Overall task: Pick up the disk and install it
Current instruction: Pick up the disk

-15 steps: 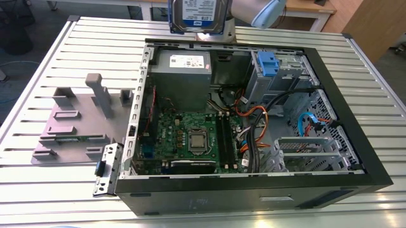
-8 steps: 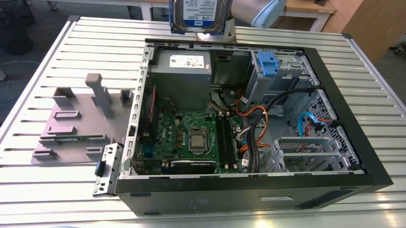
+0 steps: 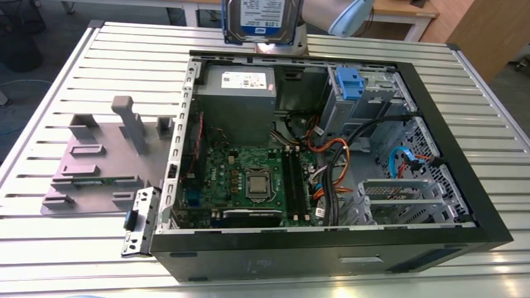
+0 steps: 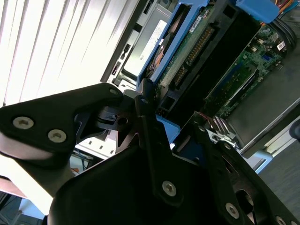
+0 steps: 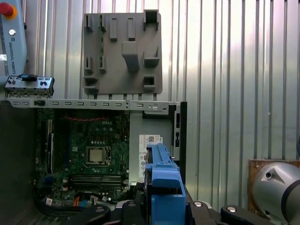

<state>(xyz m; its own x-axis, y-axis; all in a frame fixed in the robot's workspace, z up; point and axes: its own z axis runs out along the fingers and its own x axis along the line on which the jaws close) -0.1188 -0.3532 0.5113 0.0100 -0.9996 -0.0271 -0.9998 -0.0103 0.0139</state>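
Hanging over case (image 3: 314, 261): silver disk (image 3: 258, 20), blue-white label (image 3: 263, 28), blue rails (image 5: 164, 187).

Exterior view is looking obliquely down on the whole open computer case (image 3: 331, 251) on the counter (image 3: 49, 248); both wrist views are looking past the disk (image 5: 164, 187) (image 4: 187, 51), close by, sharing the motherboard (image 5: 89, 136) (image 4: 243, 79) below.

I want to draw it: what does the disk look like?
The disk is a flat silver metal box with a blue-and-white label, standing on edge in the air above the rim of the open computer case. Blue plastic rails run along its edges, and its green circuit board side shows in the second wrist view. The black fingers clamp it.
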